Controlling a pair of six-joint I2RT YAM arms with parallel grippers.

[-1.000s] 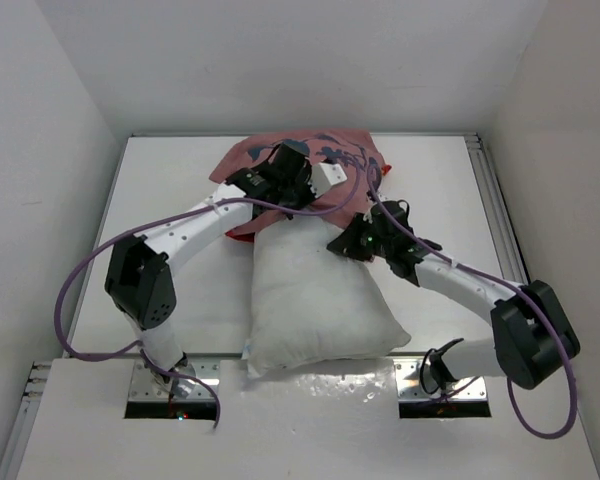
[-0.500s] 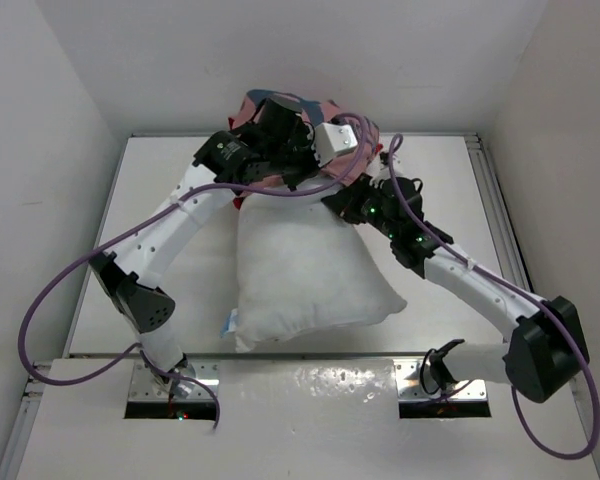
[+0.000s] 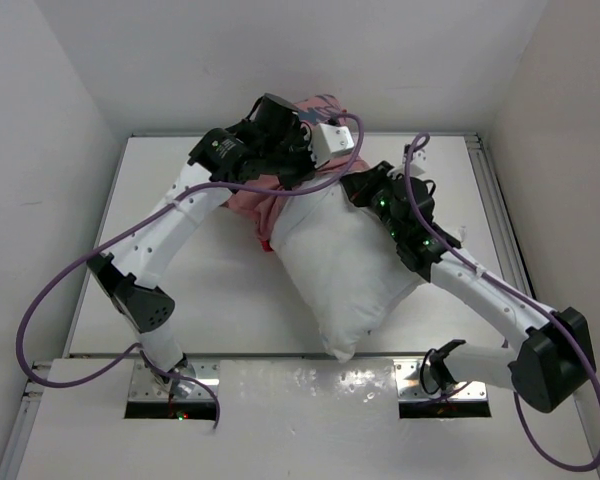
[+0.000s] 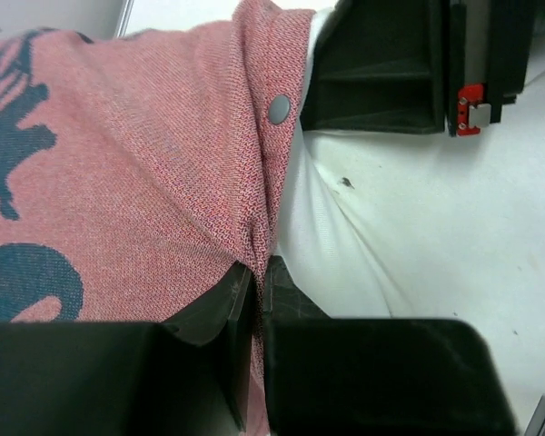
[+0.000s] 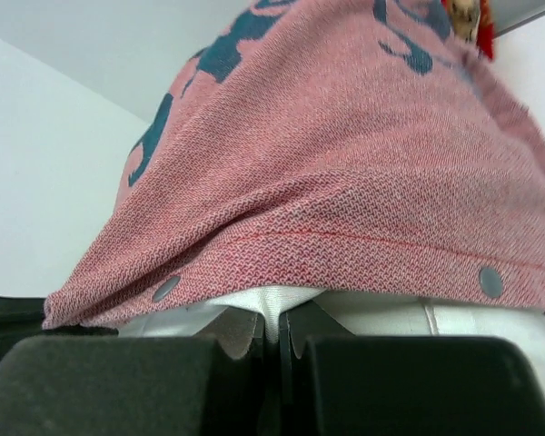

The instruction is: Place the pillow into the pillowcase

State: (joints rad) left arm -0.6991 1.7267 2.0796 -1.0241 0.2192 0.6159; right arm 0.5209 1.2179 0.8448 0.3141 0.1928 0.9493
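The white pillow (image 3: 345,265) hangs tilted over the table, its far end tucked under the red pillowcase (image 3: 255,205). My left gripper (image 3: 298,172) is shut on the pillowcase's hem (image 4: 254,227), beside a grey snap, with the pillow (image 4: 409,227) right of it. My right gripper (image 3: 352,190) is shut on a pinch of white pillow fabric (image 5: 272,304) just under the pillowcase's lower hem (image 5: 345,236). Both grippers are raised near the back wall. Most of the pillowcase is hidden behind the left arm.
The white table (image 3: 180,290) is walled at the back and both sides. The arms' bases stand on a metal strip (image 3: 310,385) at the near edge. Purple cables (image 3: 50,300) loop off both arms.
Both grippers have lifted and moved toward the back wall with their cloth. The pillow's near end has swung right and risen off the table. The pillowcase has bunched up over the pillow's far end.
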